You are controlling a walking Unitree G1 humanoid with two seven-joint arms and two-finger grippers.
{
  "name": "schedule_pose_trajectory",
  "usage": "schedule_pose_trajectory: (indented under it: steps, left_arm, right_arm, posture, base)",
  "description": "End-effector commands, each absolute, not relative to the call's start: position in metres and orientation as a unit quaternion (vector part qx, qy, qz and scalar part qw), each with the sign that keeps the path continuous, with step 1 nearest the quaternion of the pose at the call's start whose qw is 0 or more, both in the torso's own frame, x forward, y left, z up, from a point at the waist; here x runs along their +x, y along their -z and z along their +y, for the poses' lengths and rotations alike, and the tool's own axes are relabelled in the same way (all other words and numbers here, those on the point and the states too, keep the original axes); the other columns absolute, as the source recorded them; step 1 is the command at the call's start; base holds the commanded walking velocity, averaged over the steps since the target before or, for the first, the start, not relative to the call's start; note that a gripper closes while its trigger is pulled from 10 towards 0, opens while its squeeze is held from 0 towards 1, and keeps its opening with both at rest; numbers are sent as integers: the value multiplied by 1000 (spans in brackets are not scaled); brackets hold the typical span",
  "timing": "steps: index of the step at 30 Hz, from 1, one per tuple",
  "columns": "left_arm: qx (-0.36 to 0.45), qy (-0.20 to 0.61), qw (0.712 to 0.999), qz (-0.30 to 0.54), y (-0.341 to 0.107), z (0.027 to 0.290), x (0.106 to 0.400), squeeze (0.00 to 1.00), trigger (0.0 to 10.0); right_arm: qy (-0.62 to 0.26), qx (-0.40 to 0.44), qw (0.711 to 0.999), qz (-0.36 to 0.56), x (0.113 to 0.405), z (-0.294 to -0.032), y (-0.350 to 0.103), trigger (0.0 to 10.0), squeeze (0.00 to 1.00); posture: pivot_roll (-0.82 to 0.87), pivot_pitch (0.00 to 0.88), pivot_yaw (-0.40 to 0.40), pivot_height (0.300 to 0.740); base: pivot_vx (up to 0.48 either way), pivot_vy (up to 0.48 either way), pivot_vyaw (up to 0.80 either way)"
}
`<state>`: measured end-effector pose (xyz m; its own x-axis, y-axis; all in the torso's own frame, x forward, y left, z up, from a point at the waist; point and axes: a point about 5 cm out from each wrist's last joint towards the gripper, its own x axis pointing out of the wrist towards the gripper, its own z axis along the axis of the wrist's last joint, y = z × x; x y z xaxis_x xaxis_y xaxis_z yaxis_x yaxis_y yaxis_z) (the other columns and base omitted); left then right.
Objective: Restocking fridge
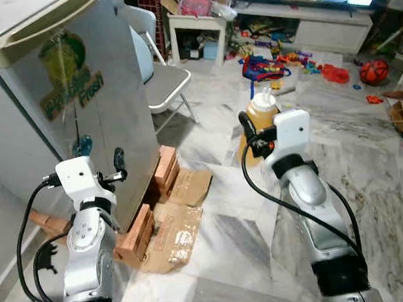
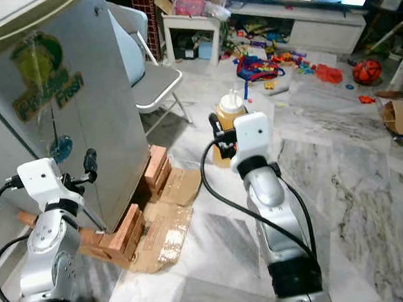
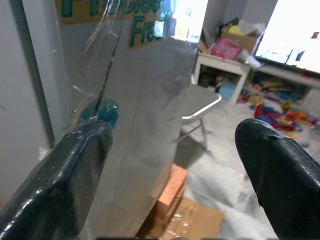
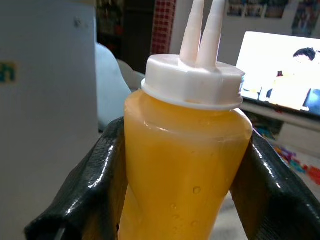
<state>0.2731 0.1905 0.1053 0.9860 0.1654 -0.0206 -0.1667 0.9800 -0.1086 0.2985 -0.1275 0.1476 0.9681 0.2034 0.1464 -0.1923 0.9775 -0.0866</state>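
- Left eye view: your right pincer [image 1: 250,135] is raised in front of you over the marble floor [image 1: 368,153], its black fingers clamped on an upright squeeze bottle [image 1: 261,116] of yellow-orange sauce with a white cap. Your left pincer [image 1: 119,165] is held just in front of the grey fridge door [image 1: 94,103], which carries a green logo sticker [image 1: 68,70]; one black finger stands upright close to the door face. The fridge rests on bricks [image 1: 163,169] over flattened cardboard [image 1: 179,222]. A folding chair [image 1: 162,81] stands just behind the fridge, with scattered toys [image 1: 278,63] and a low white TV unit [image 1: 303,19] farther back.
- Right eye view: you see the same layout. The bottle sits between the right pincer's fingers, well apart from the fridge, which is off to your left. A red ball [image 2: 367,72] lies on the floor at far right.
- Left wrist view: the left pincer's two black fingers [image 3: 75,170] stand wide apart with nothing between them. The fridge door lies just ahead, the chair and cardboard beyond it.
- Right wrist view: both black fingers [image 4: 95,180] press against the sides of the bottle, whose white cap [image 4: 192,80] has twin nozzles pointing up. A lit screen [image 4: 280,75] shows behind it.
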Motion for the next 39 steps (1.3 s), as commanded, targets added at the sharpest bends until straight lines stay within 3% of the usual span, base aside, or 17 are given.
schedule_pose_trajectory:
  steps: [1, 9, 26, 39]
  left_arm:
    - [-42, -95, 994, 16, -103, 193, 271, 0, 10000]
    - [-68, -68, 995, 21, -103, 187, 272, 0, 10000]
    - [-92, -38, 995, 28, -101, 173, 269, 0, 10000]
    - [-91, -13, 996, 5, -108, 174, 272, 0, 10000]
  right_arm:
    - [-94, -31, 992, -80, 298, -130, -150, 10000, 0]
    - [-92, -25, 992, -78, 298, -132, -148, 10000, 0]
    - [-79, -31, 994, -75, 299, -139, -147, 10000, 0]
    - [-52, -47, 996, -47, 288, -153, -134, 10000, 0]
  posture:
    - [60, 0, -54, 740]
    - [56, 0, -60, 740]
    - [44, 0, -62, 740]
    - [41, 0, -62, 740]
  base:
    - [0, 0, 0]
    - [0, 128, 0]
    - [0, 471, 0]
    - [0, 0, 0]
